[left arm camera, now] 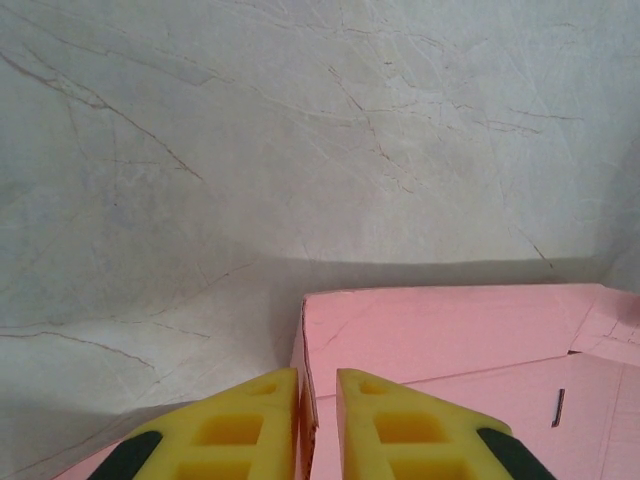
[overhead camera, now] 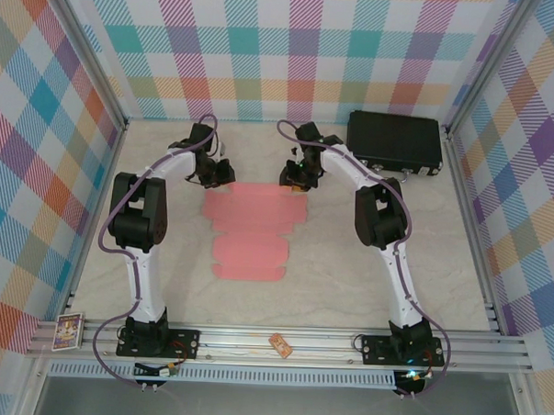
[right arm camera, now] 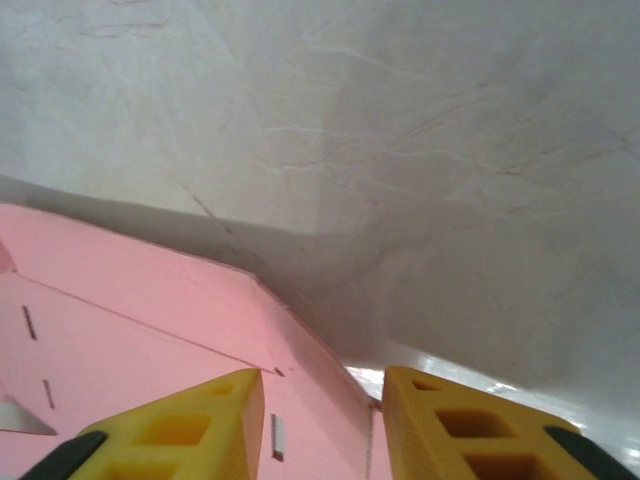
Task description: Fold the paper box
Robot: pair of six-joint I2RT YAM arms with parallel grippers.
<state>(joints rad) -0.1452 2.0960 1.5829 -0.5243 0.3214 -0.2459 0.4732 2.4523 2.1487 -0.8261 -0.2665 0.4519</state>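
From above, the paper box (overhead camera: 250, 227) lies flat on the table (overhead camera: 366, 267), long axis 12-to-6 o'clock, with the left gripper (overhead camera: 220, 174) at its 11 o'clock corner and the right gripper (overhead camera: 297, 176) at 1, equally near; left wrist: jaws pinch its edge; right wrist: jaws spread astride the edge, sheet toward 9.

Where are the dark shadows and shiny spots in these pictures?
Left wrist view: the pink paper throws a dark band on the table. Right wrist view: a similar shadow, plus a shiny glare patch low down. Top view: even light, sharp.
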